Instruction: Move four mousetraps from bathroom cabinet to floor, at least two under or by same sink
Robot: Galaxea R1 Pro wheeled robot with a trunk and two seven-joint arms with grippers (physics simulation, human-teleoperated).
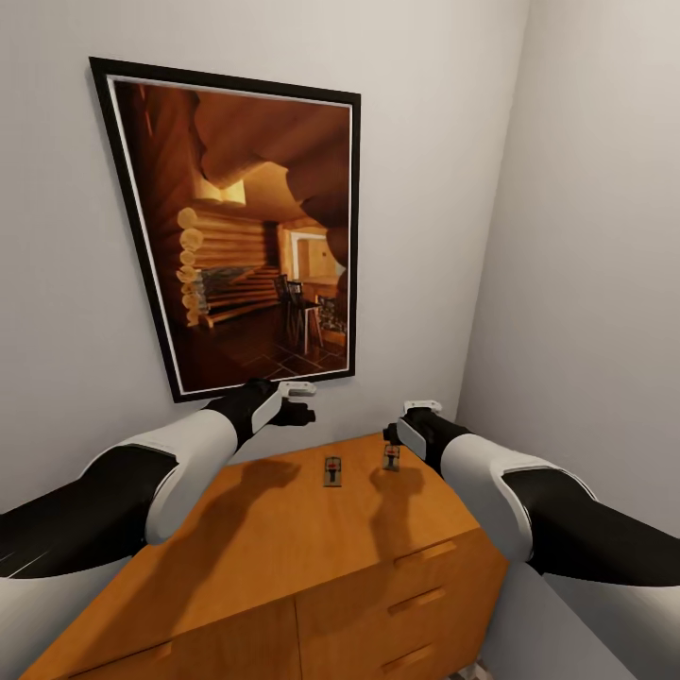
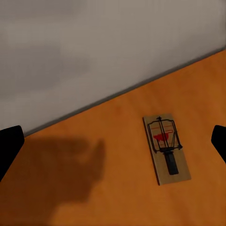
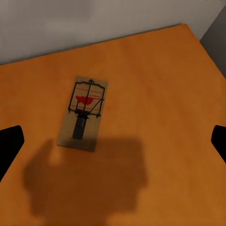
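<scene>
Cabinet [image 1: 283, 557] top — two mousetraps [image 1: 332, 470] (flat), grippers above.

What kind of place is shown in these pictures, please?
Probably a corner of a home room; which room I cannot tell. A framed picture of a log interior hangs on a plain wall above a wooden cabinet with drawers, whose top holds two mousetraps.

Corner of room w/ plain pale grey-white walls [image 1: 567, 236]. On the facing wall hangs a large black-framed picture [image 1: 250, 227] w/ white inner border, showing a warm brown log-cabin interior w/ chairs. Even, soft light; dark blurry shadows fall on the orange-brown wooden surface [image 1: 274, 548] below, approx. centre.
</scene>
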